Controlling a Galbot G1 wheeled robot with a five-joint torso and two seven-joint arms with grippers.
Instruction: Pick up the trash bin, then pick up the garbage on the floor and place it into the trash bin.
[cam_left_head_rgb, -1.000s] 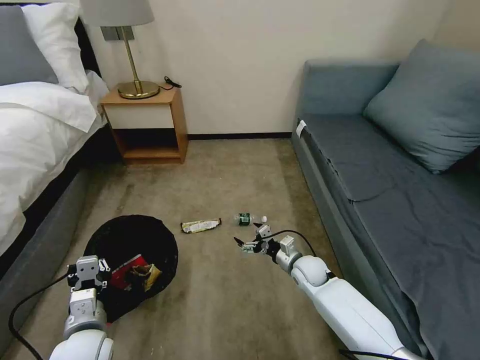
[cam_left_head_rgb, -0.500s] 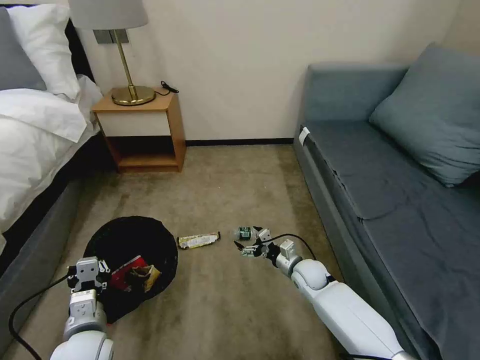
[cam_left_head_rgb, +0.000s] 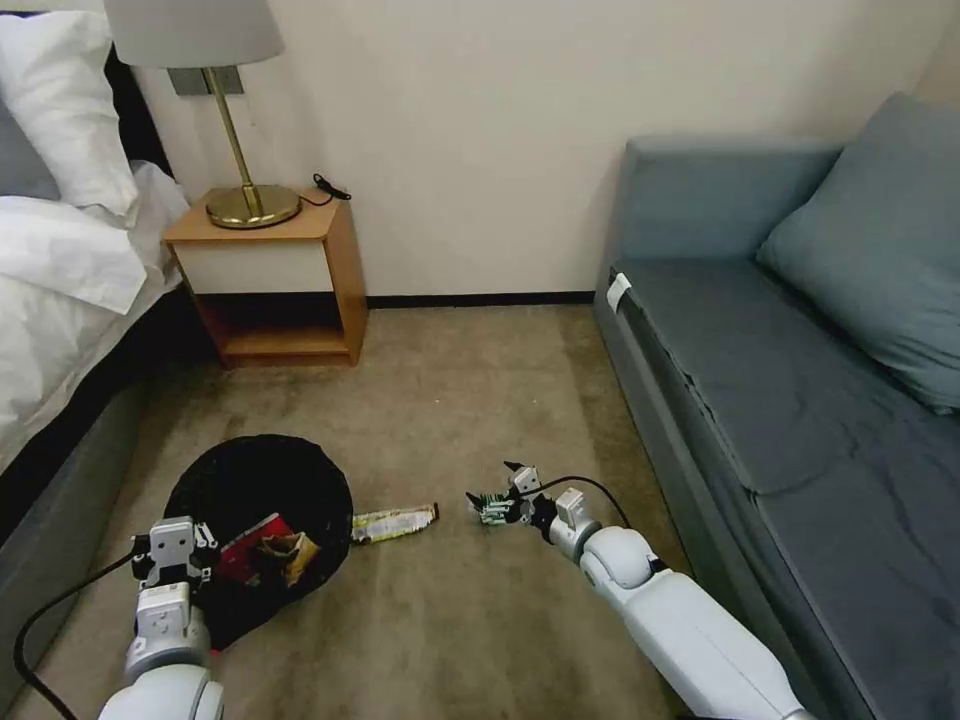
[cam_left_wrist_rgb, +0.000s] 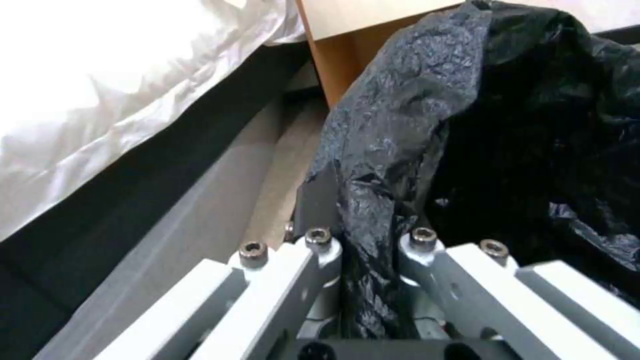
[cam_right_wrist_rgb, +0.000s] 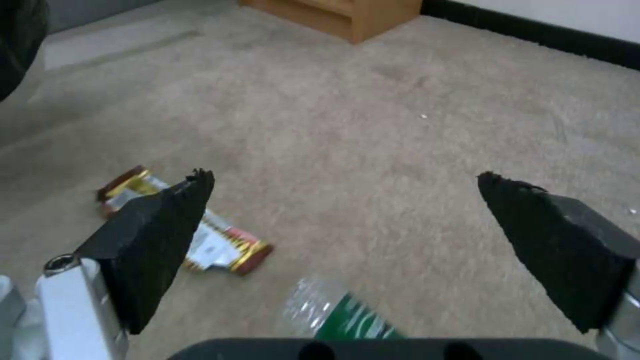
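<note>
- While clamped on the bag-lined rim, left gripper holds trash bin at seven o'clock.
- Right gripper, jaws wide, hovers over green-labelled bottle; snack wrapper lies between, on carpet.

Soft, even indoor light fills the room. The white bedding glares, washed out and nearly without detail, while the black bag shows small glints on its crinkles. The carpet looks smeared and soft in the right wrist view. The bottle is blurry. The lamp appears unlit.
</note>
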